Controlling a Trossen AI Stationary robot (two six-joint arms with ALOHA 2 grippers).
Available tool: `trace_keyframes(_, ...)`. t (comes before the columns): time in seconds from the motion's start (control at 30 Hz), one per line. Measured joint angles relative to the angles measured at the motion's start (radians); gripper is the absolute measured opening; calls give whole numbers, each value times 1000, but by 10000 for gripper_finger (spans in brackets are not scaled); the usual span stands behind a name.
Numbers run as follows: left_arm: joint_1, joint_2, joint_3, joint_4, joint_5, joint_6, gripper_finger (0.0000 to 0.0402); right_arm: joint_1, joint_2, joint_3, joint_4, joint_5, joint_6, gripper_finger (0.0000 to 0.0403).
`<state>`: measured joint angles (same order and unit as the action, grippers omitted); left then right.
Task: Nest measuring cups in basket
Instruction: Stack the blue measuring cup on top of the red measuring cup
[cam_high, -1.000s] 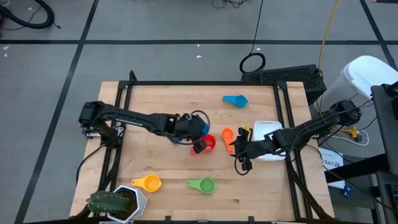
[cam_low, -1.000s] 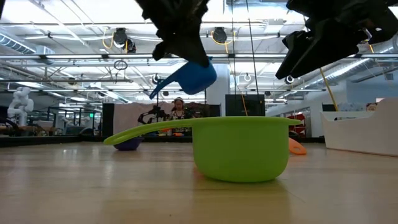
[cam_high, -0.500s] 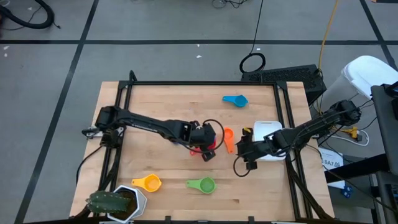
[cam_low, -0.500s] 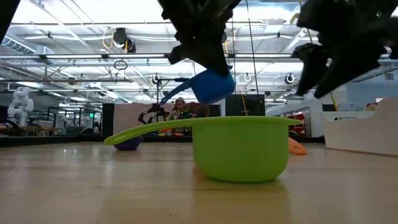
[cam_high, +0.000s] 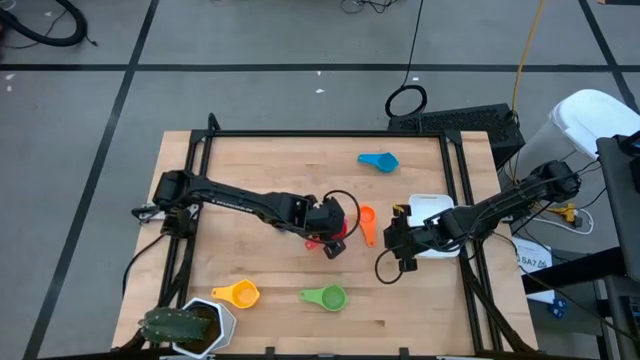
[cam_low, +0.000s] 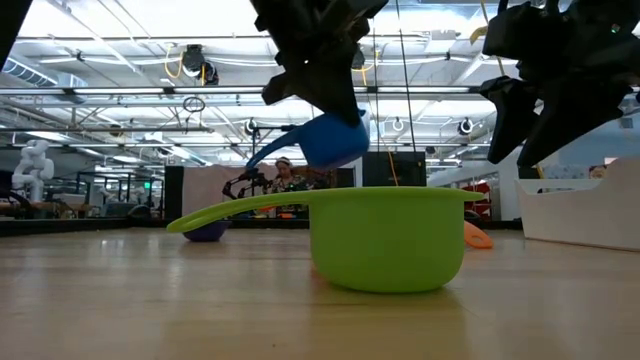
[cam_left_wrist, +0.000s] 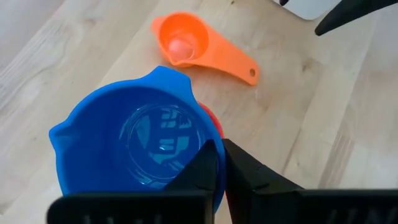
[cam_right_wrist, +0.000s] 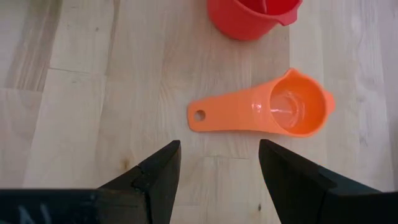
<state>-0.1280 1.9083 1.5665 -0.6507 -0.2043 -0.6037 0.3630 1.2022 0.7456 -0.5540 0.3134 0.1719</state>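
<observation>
Holding a blue measuring cup (cam_left_wrist: 140, 149) by its rim, my left claw (cam_high: 330, 228) is clenched tight near the middle of the worktop (cam_high: 250, 170). The cup hangs in the air, well clear of the wood in the low view, its open bowl facing up. Directly under it sits the red cup (cam_high: 333, 236), of which only a sliver shows past the blue rim in my left wrist view.

My right claw (cam_high: 398, 240) hovers at about three o'clock from the left one, fingers (cam_right_wrist: 155, 174) spread wide and grasping nothing. Between the two claws lies the orange cup (cam_right_wrist: 273, 112), flat on the worktop, its handle pointing toward six o'clock and the red cup just beyond its bowl.

In from the three o'clock edge of the worktop is the white basket (cam_high: 428, 208), partly covered by my right arm; I cannot tell whether anything lies in it.

Other cups are scattered well apart: a light blue one (cam_high: 380, 160) toward one o'clock, a green one (cam_high: 328, 297) at six o'clock, a yellow one (cam_high: 238, 294) at seven o'clock. A dark blue cup (cam_low: 207, 232) shows far back in the low view. At the seven o'clock corner stands a white hexagonal pot (cam_high: 205, 325) with a plant.
</observation>
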Motion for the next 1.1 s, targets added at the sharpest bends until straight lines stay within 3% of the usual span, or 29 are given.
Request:
trace_keyframes(0.5,4,0,0,46,47,103,33,46,0,0,-27,-1,66,210)
trace_keyframes(0.87,4,4,-1,17,47,104,149,68,0,0,-27,-1,104,210)
trace_keyframes(1.1,4,4,-2,12,46,107,191,68,0,0,-27,-1,105,210)
